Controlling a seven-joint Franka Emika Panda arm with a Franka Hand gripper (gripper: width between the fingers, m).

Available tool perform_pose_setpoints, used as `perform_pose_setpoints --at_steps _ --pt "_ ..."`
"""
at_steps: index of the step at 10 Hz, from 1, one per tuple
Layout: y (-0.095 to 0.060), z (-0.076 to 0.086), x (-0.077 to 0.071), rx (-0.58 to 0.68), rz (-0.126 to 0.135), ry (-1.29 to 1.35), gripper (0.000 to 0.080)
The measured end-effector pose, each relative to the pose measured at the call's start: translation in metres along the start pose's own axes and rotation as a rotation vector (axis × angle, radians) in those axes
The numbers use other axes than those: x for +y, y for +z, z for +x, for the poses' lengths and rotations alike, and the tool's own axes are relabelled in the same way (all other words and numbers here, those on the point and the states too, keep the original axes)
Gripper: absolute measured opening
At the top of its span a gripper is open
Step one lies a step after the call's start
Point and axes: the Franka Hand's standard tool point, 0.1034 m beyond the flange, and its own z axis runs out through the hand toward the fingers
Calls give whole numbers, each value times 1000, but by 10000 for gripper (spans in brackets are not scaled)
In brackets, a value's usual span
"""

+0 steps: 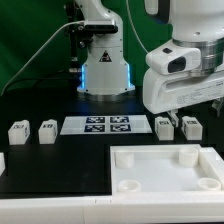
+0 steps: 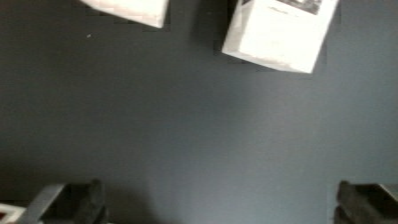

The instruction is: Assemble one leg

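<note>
Four legs [image 1: 17, 132] [image 1: 47, 131] [image 1: 165, 127] [image 1: 191, 126], each tagged, fingers [image 2: 71, 202] apart

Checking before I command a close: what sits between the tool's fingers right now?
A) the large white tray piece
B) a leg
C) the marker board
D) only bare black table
D: in the wrist view the tool is open over bare table, and the leg lies clear of its fingers.
</note>
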Motion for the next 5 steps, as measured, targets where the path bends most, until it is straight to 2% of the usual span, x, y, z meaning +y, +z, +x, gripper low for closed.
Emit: perform_pose_setpoints --at_steps 2,4,5 --pt "15 -15 -16 -54 -5 60 649" --pt "26 -22 -14 -82 0 70 649" --pt "27 -34 -14 -223 -1 78 649"
